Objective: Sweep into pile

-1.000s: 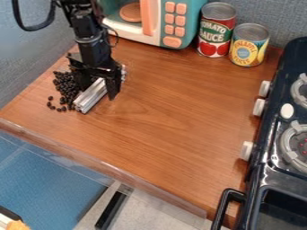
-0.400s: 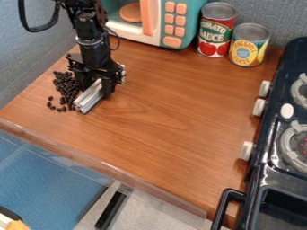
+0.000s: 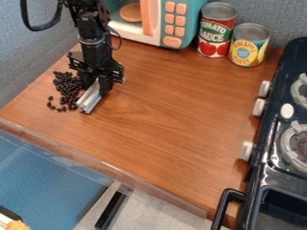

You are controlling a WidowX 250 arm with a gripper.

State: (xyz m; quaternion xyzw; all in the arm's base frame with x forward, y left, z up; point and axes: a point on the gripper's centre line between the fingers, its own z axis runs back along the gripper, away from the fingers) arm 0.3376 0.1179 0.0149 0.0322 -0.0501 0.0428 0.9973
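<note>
The black gripper [image 3: 96, 87] hangs low over the upper left of the brown counter, pointing down. Its two fingers are shut on a silvery metal bar [image 3: 89, 99], one at each side, and the bar lies along the counter at a slant. Just left of the bar are the small black beans [image 3: 64, 85], dense at the top, with several scattered ones lower down near the bar's front end. Part of the bar's far end is hidden behind the gripper.
A toy microwave [image 3: 165, 22] stands at the back, beside a red can [image 3: 216, 30] and a yellow-and-blue can [image 3: 249, 46]. A black toy stove [image 3: 269, 148] borders the right side. The counter's front edge [image 3: 102, 164] runs diagonally below.
The gripper's right finger has moved in toward the bar, from open to shut. The arm has shifted slightly to the right, and the bar's front end moved a little right too.
</note>
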